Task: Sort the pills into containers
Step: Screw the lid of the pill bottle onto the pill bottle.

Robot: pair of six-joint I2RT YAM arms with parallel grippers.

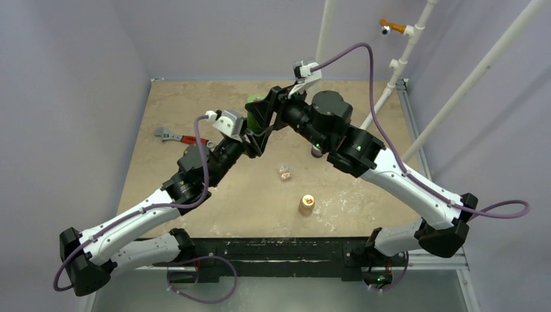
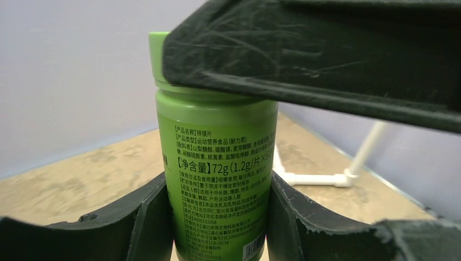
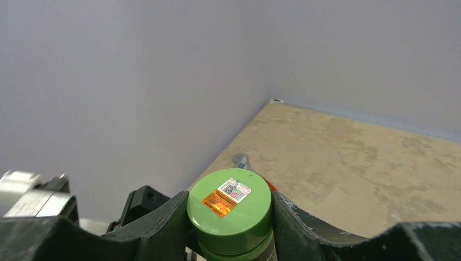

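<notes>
A green pill bottle (image 2: 217, 163) stands upright, held at the back of the table (image 1: 195, 195). My left gripper (image 2: 217, 215) is shut on its body, one finger on each side of the label. My right gripper (image 3: 229, 215) comes from the side and is shut on the green cap (image 3: 229, 202), which carries an orange sticker. From the top view the bottle (image 1: 255, 104) is mostly hidden by both grippers. The small transparent container (image 1: 284, 171) lies mid-table, apart from both grippers, with something pinkish in it. The pills are too small to make out.
A tan-orange bottle (image 1: 307, 204) stands nearer the front. A wrench with a red handle (image 1: 175, 136) lies at the left, its head also showing in the right wrist view (image 3: 242, 161). White pipes (image 1: 396, 65) rise at the back right, and walls enclose the table.
</notes>
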